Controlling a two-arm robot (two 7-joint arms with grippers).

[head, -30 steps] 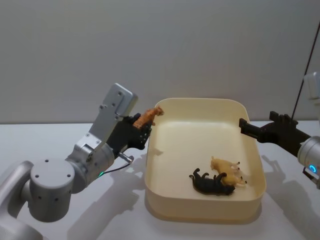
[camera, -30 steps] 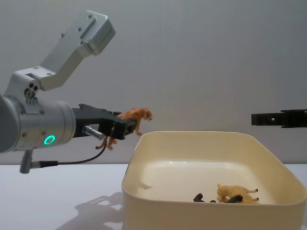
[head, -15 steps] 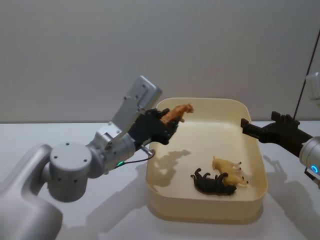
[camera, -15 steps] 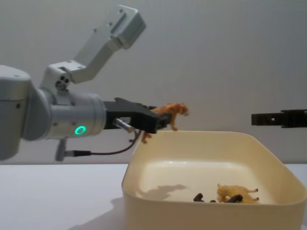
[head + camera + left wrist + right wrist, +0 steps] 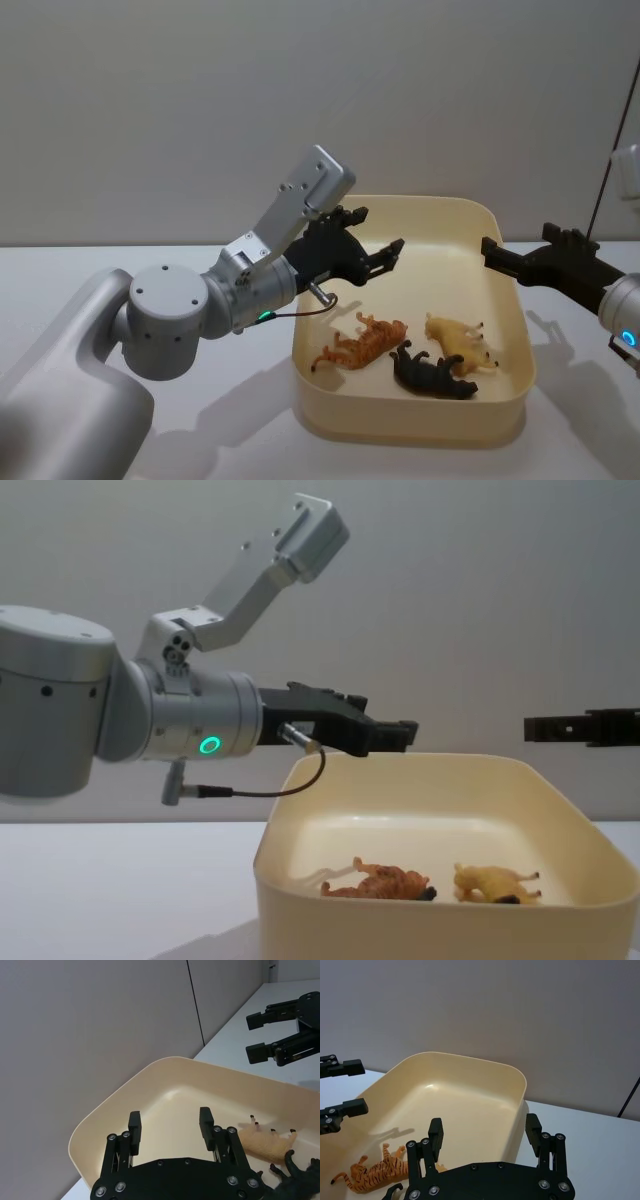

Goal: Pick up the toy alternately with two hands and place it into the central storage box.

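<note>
A striped orange tiger toy (image 5: 362, 344) lies on its side on the floor of the cream-yellow central storage box (image 5: 411, 205), left of a yellow animal (image 5: 457, 341) and a black animal (image 5: 433, 371). My left gripper (image 5: 373, 237) hovers open and empty over the box's left half, above the tiger (image 5: 384, 880). Its wrist view shows both fingers (image 5: 134, 1131) spread over the box floor. My right gripper (image 5: 502, 256) hangs open and empty just past the box's right rim, level with the left gripper (image 5: 388, 728) in the chest view.
The box (image 5: 440, 920) stands on a white table (image 5: 120, 270) before a plain grey wall. A thin black cable (image 5: 290, 788) loops under my left wrist. Table surface lies bare to the left and right of the box.
My left arm carried the tiger rightward over the box, then opened. The tiger dropped and now lies on the box floor. The right arm has not moved.
</note>
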